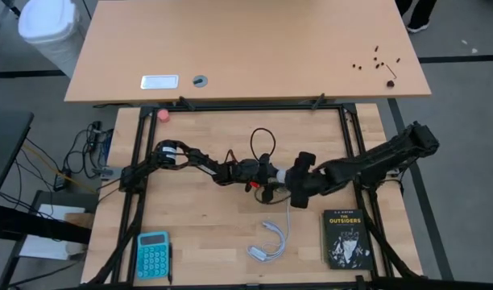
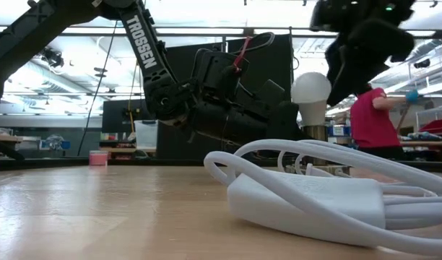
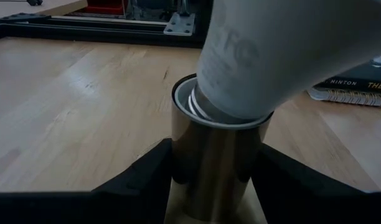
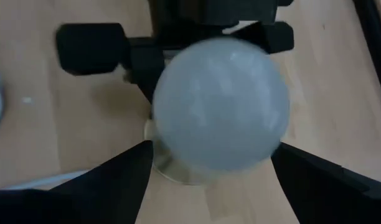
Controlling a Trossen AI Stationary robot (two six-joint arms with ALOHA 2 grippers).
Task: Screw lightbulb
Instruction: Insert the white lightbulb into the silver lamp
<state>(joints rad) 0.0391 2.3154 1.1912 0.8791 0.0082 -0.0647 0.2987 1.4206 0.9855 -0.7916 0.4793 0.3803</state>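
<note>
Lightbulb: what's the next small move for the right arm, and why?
Probably lift the right gripper straight off. The lightbulb already sits base-down in the metal socket, which the left gripper clamps, and the right fingers stand open, clear of the glass.

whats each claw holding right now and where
Left claw grips the metallic socket by its sides. Right claw stands open around the lightbulb, not gripping it.

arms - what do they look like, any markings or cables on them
Both arms, left and right, are dark, jointed and slim. The low view shows white TROSSEN lettering on a link and a red cable looped near a wrist. Each gripper, left and right, ends in two black angular jaws.
</note>
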